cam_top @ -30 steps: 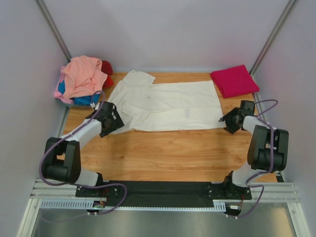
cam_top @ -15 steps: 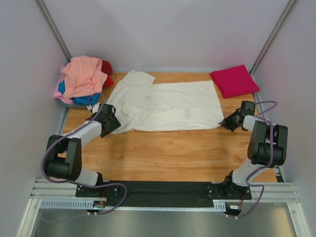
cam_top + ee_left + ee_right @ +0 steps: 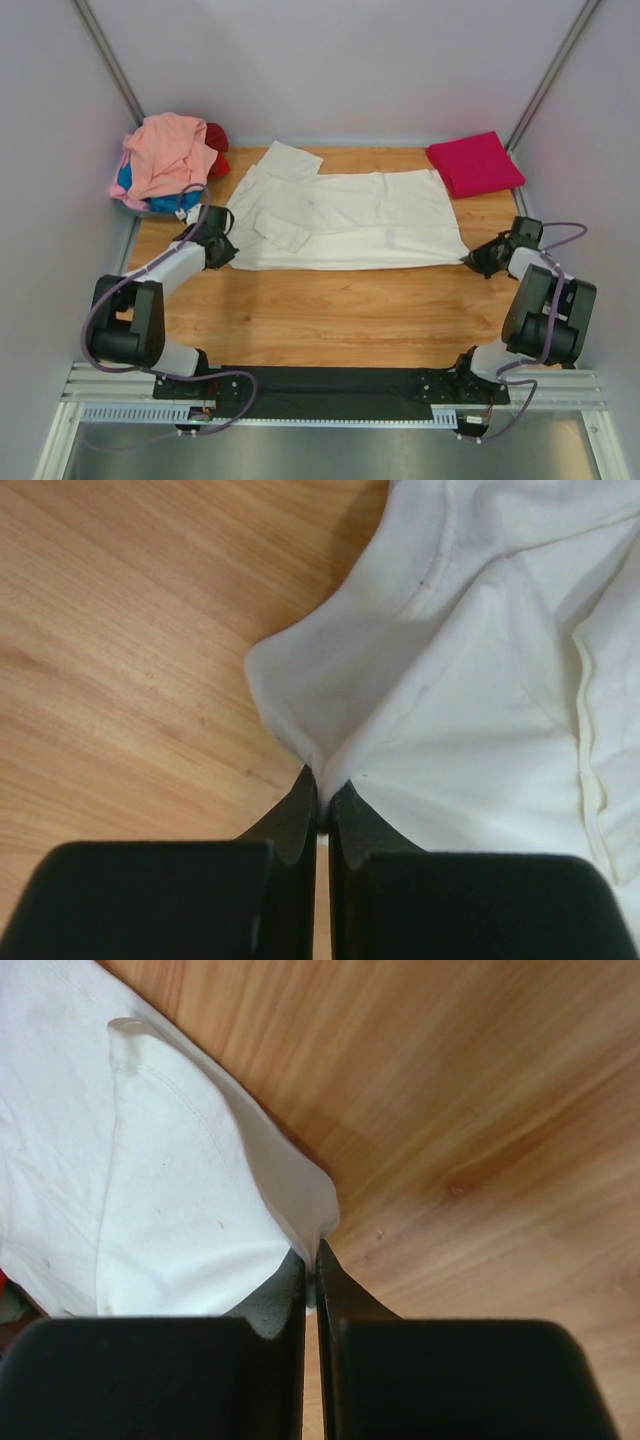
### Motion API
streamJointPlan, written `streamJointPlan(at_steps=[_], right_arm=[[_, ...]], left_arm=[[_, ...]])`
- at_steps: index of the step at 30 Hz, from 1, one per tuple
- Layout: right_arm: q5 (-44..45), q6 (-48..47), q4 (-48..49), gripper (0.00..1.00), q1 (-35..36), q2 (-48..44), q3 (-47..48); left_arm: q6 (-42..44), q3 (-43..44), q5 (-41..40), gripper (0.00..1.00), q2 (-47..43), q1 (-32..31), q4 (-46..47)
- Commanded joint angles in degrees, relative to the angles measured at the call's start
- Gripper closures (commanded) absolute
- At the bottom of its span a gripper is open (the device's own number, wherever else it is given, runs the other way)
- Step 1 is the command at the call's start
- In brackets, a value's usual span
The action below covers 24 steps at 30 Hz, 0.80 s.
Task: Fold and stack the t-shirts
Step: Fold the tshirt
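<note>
A cream-white t-shirt [image 3: 350,215] lies spread across the back half of the wooden table [image 3: 340,310], one sleeve folded over its left part. My left gripper [image 3: 228,252] is shut on the shirt's near left corner; in the left wrist view the cloth [image 3: 460,700] is pinched at the gripper [image 3: 324,790]. My right gripper [image 3: 472,259] is shut on the near right corner, where the cloth [image 3: 150,1180] bunches into the gripper [image 3: 311,1255]. A folded magenta t-shirt [image 3: 475,163] lies at the back right.
A heap of t-shirts sits at the back left, outside the table's corner: salmon-pink [image 3: 170,150] on top, blue [image 3: 160,200] under it, red [image 3: 217,145] behind. Grey walls close three sides. The arm bases stand on a black rail [image 3: 340,380] at the near edge.
Both grippers closed on the white shirt's near corners. The right gripper moved right and pulled the hem out; the left part of the shirt shifted and a sleeve folded over.
</note>
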Motion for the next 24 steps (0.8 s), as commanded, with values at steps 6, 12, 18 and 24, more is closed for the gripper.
streamJointPlan(at_steps=[6, 12, 18, 24], right_arm=[[4.75, -2.52, -3.68, 1.00, -2.59, -8.61, -5.82], [3.63, -3.30, -4.91, 0.88, -4.17, -14.33, -7.15], [-2.72, -3.04, -11.49, 0.04, -0.23, -24.76, 2.15], [11.49, -9.18, -18.69, 0.02, 28.65, -25.42, 21.93]], left_arm=[[-1.88, -7.81, 1.57, 1.00, -14.64, 0.34, -7.39], [-2.67, -11.95, 5.61, 0.78, -25.72, 0.34, -13.37], [2.41, -4.49, 10.10, 0.09, -35.65, 0.34, -24.52], [8.58, 1.50, 17.80, 0.05, -44.62, 0.34, -31.39]])
